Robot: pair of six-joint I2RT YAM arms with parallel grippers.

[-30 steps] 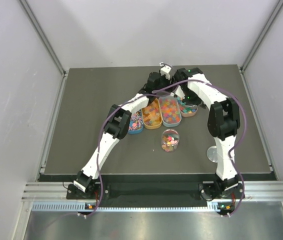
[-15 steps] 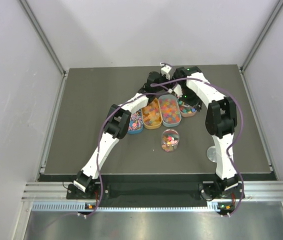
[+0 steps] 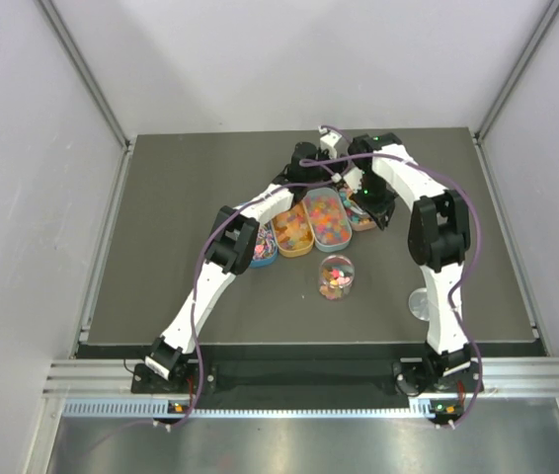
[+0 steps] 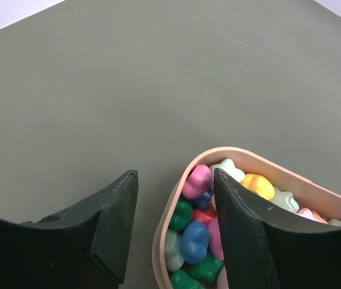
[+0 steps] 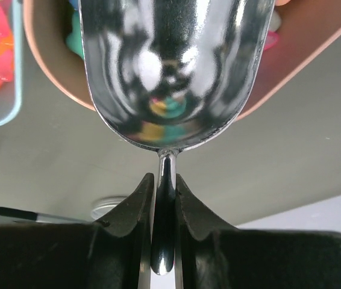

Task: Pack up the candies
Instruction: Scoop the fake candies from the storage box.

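The candies are small sweets in pink, blue, green, red and yellow, filling a pink oval tray. My left gripper is open and straddles that tray's end rim. One of its fingers is outside over the table, and the other is inside, over the candies. My right gripper is shut on the thin handle of a shiny metal scoop. The scoop's bowl hangs over the pink tray's edge. In the top view both grippers meet at the pink tray.
Three more oval trays of candies lie in a row: light blue, orange and blue. A clear round jar partly filled with candies stands in front of them. Its lid lies to the right.
The pink tray and the trays beside it have shifted slightly left. My left gripper has narrowed a little around the pink tray's rim. The right gripper keeps its hold on the scoop.
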